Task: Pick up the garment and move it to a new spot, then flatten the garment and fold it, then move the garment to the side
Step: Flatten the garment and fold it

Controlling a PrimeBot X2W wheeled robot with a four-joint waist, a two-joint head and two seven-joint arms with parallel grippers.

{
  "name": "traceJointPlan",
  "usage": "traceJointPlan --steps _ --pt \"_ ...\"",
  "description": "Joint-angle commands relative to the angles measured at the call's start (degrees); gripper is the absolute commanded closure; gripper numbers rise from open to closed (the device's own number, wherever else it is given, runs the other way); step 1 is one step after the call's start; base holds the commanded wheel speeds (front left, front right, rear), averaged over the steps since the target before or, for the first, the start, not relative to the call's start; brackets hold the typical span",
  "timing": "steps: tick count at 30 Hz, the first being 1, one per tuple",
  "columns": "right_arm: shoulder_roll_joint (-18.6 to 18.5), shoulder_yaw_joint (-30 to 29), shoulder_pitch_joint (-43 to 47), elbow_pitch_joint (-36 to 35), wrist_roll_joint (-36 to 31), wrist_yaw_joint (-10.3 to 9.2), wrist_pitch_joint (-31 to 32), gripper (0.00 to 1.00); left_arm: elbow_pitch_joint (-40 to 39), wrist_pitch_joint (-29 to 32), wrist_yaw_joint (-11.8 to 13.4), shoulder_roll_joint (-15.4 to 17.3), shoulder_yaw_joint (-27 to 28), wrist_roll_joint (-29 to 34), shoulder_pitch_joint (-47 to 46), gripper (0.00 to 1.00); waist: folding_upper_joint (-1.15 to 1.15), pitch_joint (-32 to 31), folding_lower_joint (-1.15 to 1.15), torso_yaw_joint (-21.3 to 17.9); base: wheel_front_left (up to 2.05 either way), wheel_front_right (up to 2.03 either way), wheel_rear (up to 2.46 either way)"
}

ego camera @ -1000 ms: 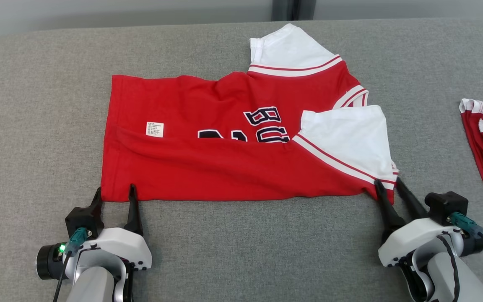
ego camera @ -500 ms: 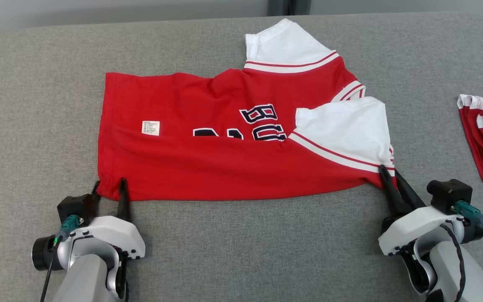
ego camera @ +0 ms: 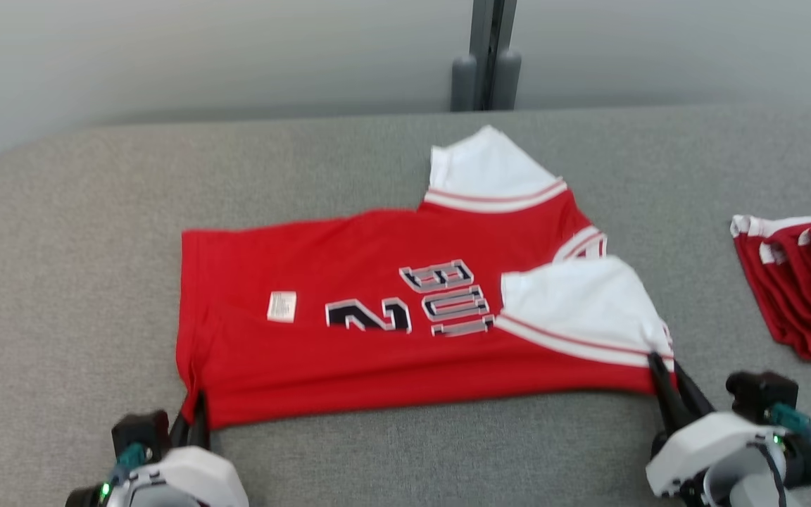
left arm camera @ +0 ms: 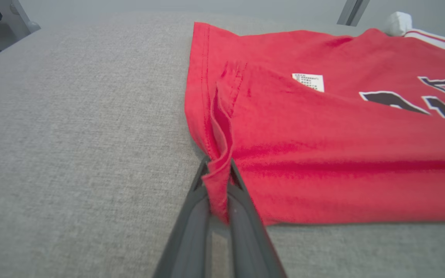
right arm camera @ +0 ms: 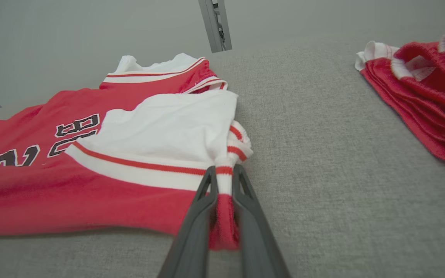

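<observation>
A red jersey (ego camera: pixel 377 352) with white sleeves and dark lettering lies spread on the grey cushion, its near long edge folded over. My left gripper (ego camera: pixel 191 415) is shut on the jersey's near left hem corner; the left wrist view has the red hem (left arm camera: pixel 218 181) pinched between the two dark fingers (left arm camera: pixel 191 227). At the near right corner my right gripper (ego camera: pixel 662 373) is shut on the jersey where the white sleeve meets the red body, and the right wrist view has that striped fabric (right arm camera: pixel 224 193) squeezed between its fingers (right arm camera: pixel 195 227).
A second pile of red and white garments (ego camera: pixel 807 282) lies at the right edge of the grey surface (ego camera: pixel 82 232). A grey post (ego camera: pixel 483 56) stands behind the cushion against the pale wall. Bare cushion lies left of the jersey and beyond it.
Both grippers closed on the jersey's near corners and drew them toward me, uncovering the number. The head camera tilted up, so the whole scene sits lower in the picture.
</observation>
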Motion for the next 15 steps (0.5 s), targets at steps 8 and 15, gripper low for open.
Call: traceJointPlan --steps 8,15 --pt "-0.97 1.77 8.92 0.74 3.62 -0.11 -0.06 1.0 0.23 0.01 -0.59 0.97 1.91 1.3 10.45 1.0 0.0 -9.52 0.0 0.17 0.0 0.0 0.0" --pt "-1.17 2.85 12.41 0.04 4.82 -0.11 -0.06 1.0 -1.08 0.02 -0.15 0.8 1.8 0.81 14.69 1.0 0.0 -9.84 0.0 -0.05 0.0 0.0 0.0"
